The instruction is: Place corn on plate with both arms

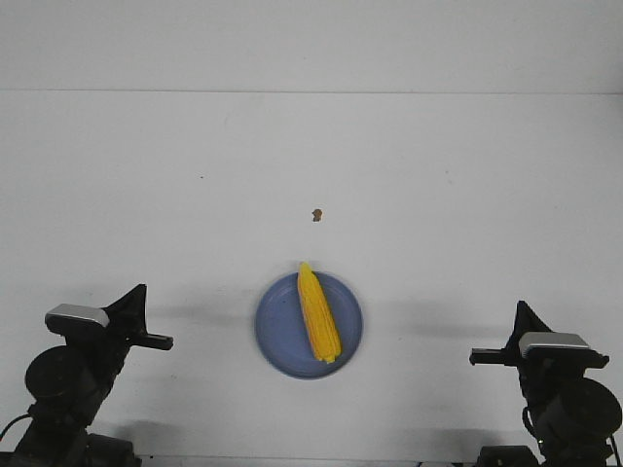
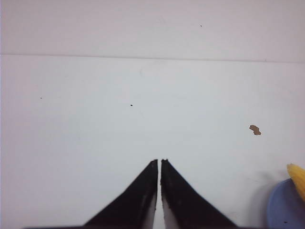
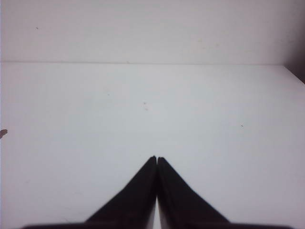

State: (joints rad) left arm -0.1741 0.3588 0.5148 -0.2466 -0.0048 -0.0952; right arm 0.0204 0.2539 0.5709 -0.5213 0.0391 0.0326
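The yellow corn (image 1: 317,312) lies lengthwise on the round periwinkle-blue plate (image 1: 279,336) at the front middle of the table, its pointed end over the far rim. The plate's edge (image 2: 286,207) and the corn's tip (image 2: 297,176) show in the left wrist view. My left gripper (image 1: 139,292) stands at the front left, well left of the plate, shut and empty; its tips (image 2: 158,161) nearly touch. My right gripper (image 1: 522,309) stands at the front right, well right of the plate, shut and empty (image 3: 156,158).
A tiny brown speck (image 1: 316,215) lies on the white table beyond the plate; it also shows in the left wrist view (image 2: 255,129). The table's far edge meets a white wall (image 1: 311,44).
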